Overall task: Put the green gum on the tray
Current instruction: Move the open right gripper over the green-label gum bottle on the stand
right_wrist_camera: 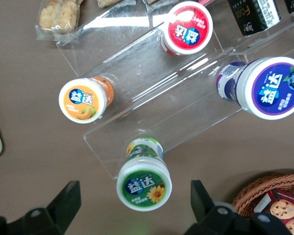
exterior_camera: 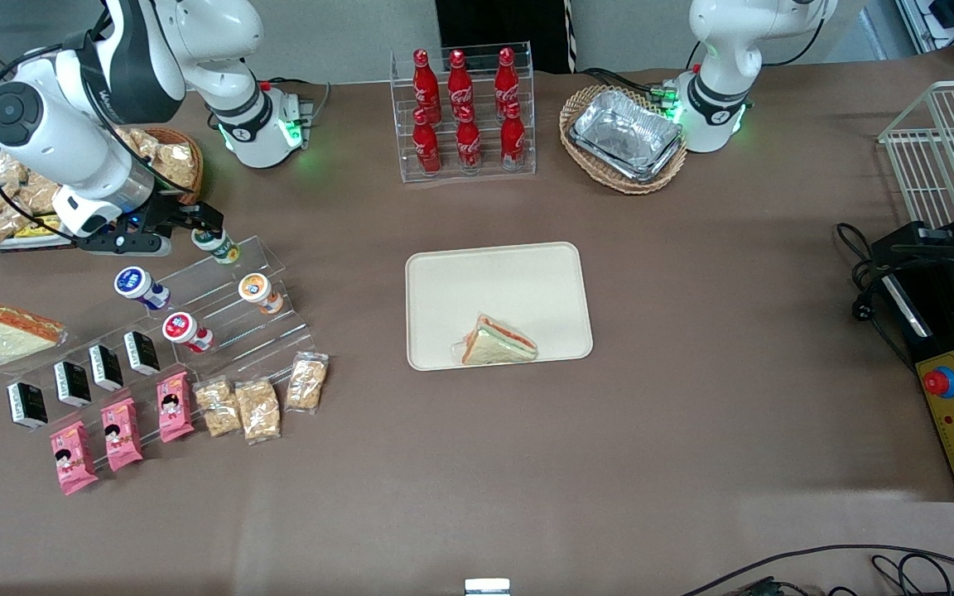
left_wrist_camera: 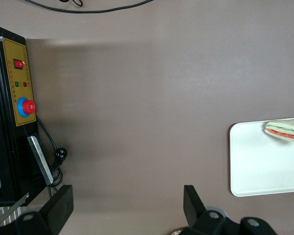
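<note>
I've got the gripper (right_wrist_camera: pixel 132 205) hanging right over the green gum (right_wrist_camera: pixel 143 177), fingers (right_wrist_camera: pixel 63 203) spread wide on either side, not touching it. It sits on the top step of the clear riser (right_wrist_camera: pixel 152 98); orange bottle (right_wrist_camera: pixel 85 99) and blue bottle (right_wrist_camera: pixel 264 87) crowd the steps nearby. The tray (exterior_camera: pixel 498 285) sits mid-table with a sandwich (exterior_camera: pixel 499 341) on it.

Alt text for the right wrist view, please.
The open gripper hovers over the green gum, which stands on the top step of a clear acrylic riser. Orange-lidded, red-lidded and blue-lidded bottles stand on the riser too.
</note>
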Tool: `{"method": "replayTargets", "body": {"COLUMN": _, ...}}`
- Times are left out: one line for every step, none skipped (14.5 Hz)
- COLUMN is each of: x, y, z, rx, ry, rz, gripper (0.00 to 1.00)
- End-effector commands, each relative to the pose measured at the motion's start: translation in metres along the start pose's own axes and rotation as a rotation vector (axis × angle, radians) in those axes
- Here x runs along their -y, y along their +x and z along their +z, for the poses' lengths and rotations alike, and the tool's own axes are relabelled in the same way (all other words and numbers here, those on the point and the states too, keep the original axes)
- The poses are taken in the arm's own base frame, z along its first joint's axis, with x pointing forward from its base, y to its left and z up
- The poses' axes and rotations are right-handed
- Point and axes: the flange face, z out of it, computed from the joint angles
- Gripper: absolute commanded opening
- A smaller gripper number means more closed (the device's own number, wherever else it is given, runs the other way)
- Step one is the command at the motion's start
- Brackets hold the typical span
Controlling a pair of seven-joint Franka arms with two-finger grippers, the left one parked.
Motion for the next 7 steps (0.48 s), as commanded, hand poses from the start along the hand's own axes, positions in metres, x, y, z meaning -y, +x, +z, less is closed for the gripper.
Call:
{"method": "replayTargets", "body": {"x": -0.007, "y": -0.006, "z": 0.010, "rx": -0.019, "ry": 0.010, "rz": -0.009, "gripper": 1.00}}
{"method": "replayTargets", "body": {"x": -0.007, "y": -0.008, "z": 0.014, "rx": -0.015, "ry": 0.011, "rz": -0.008, "gripper": 1.00}}
{"method": "replayTargets", "body": {"x": -0.007, "y": -0.010, "z": 0.017, "rx": -0.017, "ry": 0.011, "rz": -0.008, "gripper": 1.00}}
{"method": "replayTargets", "body": {"x": -0.008, "y": -0.011, "z": 0.021, "rx": -0.018, "ry": 0.011, "rz": -0.008, "gripper": 1.00}}
{"method": "replayTargets", "body": {"x": -0.008, "y": -0.011, "z": 0.023, "rx": -0.023, "ry": 0.011, "rz": -0.007, "gripper": 1.00}}
{"method": "replayTargets", "body": {"x": -0.008, "y": -0.011, "z": 0.025, "rx": -0.025, "ry": 0.011, "rz": -0.007, "gripper": 1.00}}
{"method": "replayTargets", "body": {"x": -0.008, "y": -0.012, "z": 0.027, "rx": -0.029, "ry": 0.011, "rz": -0.007, "gripper": 1.00}}
